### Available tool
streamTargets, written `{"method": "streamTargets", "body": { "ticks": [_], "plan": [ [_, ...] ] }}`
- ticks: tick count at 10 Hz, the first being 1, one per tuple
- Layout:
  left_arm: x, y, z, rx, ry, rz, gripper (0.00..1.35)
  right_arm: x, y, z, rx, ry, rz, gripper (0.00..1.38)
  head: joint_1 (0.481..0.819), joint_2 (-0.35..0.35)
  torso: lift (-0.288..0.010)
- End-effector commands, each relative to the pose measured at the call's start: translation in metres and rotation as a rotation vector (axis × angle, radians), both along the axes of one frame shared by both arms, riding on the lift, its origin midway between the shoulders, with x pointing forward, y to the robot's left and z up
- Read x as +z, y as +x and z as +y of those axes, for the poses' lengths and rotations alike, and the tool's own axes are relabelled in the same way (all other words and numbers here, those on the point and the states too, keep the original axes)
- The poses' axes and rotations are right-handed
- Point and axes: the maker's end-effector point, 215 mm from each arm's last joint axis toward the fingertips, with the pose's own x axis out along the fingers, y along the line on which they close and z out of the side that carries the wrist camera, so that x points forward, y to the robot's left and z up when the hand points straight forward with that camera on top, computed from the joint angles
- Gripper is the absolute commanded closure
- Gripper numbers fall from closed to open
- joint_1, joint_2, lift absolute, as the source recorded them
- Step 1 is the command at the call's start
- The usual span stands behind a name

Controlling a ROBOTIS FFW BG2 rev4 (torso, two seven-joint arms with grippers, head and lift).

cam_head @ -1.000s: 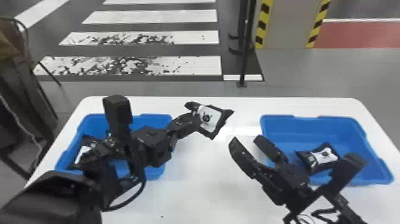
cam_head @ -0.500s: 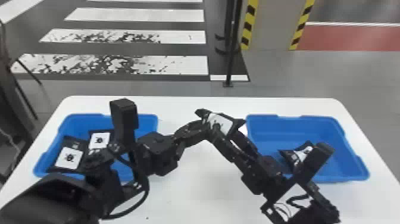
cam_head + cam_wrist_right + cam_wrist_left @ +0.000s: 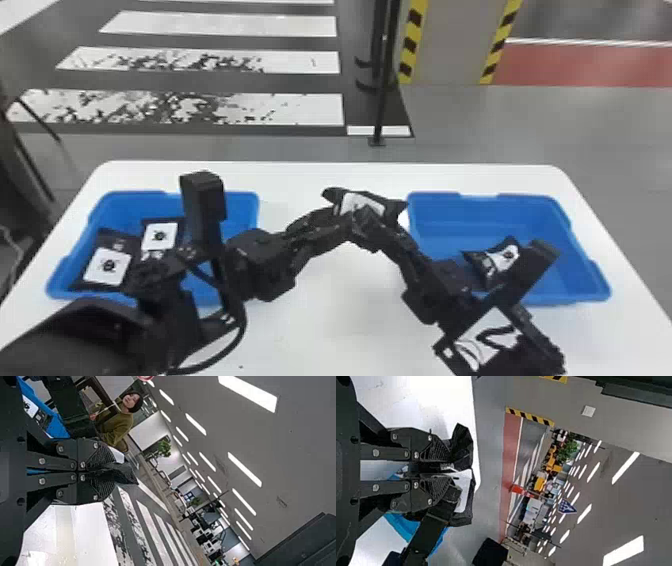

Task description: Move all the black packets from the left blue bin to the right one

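You are holding a black packet (image 3: 372, 201) above the table (image 3: 350, 310), between the bins. Your left gripper (image 3: 345, 219) is opening to let go of it and your right gripper (image 3: 367, 219) is clamping it, fingers closed on its material. Two packets (image 3: 107, 265) are lying in the left blue bin (image 3: 132, 199); another (image 3: 504, 257) is lying in the right one (image 3: 505, 205).

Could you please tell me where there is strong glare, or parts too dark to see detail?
Head view: the white table is bright, while the left arm is nearly featureless black; left wrist view: ceiling lights glare white, table partly washed out; right wrist view: ceiling lights glare too, with small glints on the table.
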Motion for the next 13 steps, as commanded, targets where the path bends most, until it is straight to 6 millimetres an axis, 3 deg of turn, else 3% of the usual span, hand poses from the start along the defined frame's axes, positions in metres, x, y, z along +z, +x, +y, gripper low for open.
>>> {"method": "streamTargets", "body": {
  "ticks": [1,2,3,6,8,9,10,11,12,13],
  "plan": [
    [-0.003,-0.001,0.009,0.018,-0.023,0.011,0.14,-0.007,0.007,-0.015,-0.025,-0.021,0.005,1.28,0.695,-0.039,-0.14],
    [-0.006,0.001,0.022,0.046,-0.024,0.008,0.09,-0.008,0.019,-0.039,-0.071,-0.061,-0.009,1.28,0.695,-0.046,-0.14],
    [0.002,0.001,0.039,0.084,-0.037,-0.019,0.16,-0.012,0.035,-0.068,-0.12,-0.127,-0.026,1.28,0.695,-0.054,-0.14],
    [0.013,-0.002,0.096,0.202,-0.005,-0.055,0.19,-0.038,0.083,-0.14,-0.227,-0.319,-0.03,1.27,0.695,-0.079,-0.14],
    [0.012,-0.002,0.132,0.274,0.034,-0.06,0.19,-0.06,0.1,-0.193,-0.311,-0.437,-0.002,1.2,0.695,-0.092,-0.14],
    [0.01,-0.003,0.146,0.301,0.049,-0.058,0.19,-0.08,0.104,-0.234,-0.372,-0.537,0.039,1.1,0.695,-0.097,-0.14],
    [0.009,-0.003,0.16,0.326,0.065,-0.058,0.19,-0.094,0.1,-0.268,-0.417,-0.625,0.078,0.69,0.695,-0.112,-0.14],
    [0.007,-0.003,0.173,0.35,0.083,-0.057,0.19,-0.098,0.092,-0.276,-0.433,-0.649,0.087,0.19,0.695,-0.139,-0.14],
    [0.005,-0.002,0.185,0.373,0.101,-0.054,0.19,-0.091,0.08,-0.276,-0.456,-0.679,0.075,0.05,0.695,-0.154,-0.14],
    [0.006,0.0,0.194,0.39,0.116,-0.059,0.19,-0.077,0.061,-0.268,-0.476,-0.683,0.054,0.12,0.695,-0.152,-0.14]
  ]
}}
